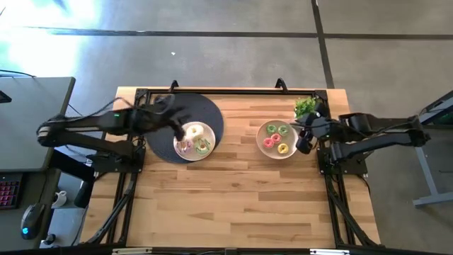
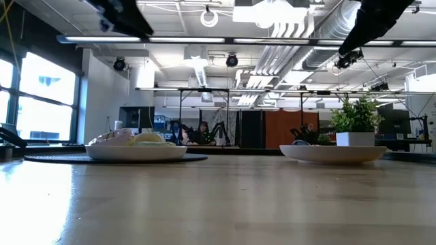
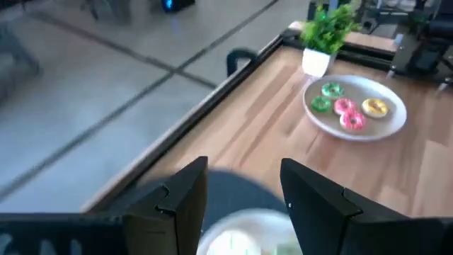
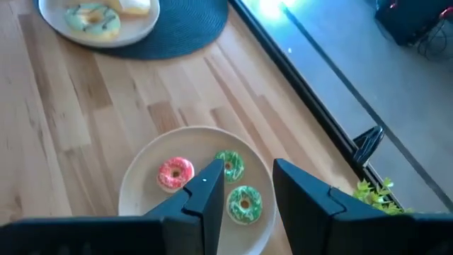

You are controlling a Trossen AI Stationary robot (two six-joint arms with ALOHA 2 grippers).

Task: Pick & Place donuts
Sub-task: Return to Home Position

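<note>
While five small donuts (image 1: 276, 139) are lying on the right plate (image 1: 260, 133), the right gripper (image 1: 303, 142) is being held open just off its outer rim, nearer them than the left gripper (image 1: 175, 129), which is being held open over the left plate (image 1: 195, 160).

Left pincer (image 3: 244, 202) raised, jaws apart, right pincer (image 4: 246, 195) raised, jaws apart

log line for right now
left end effector open, empty, above left plate | right end effector open, empty, above right plate rim | five small donuts on right plate
</note>
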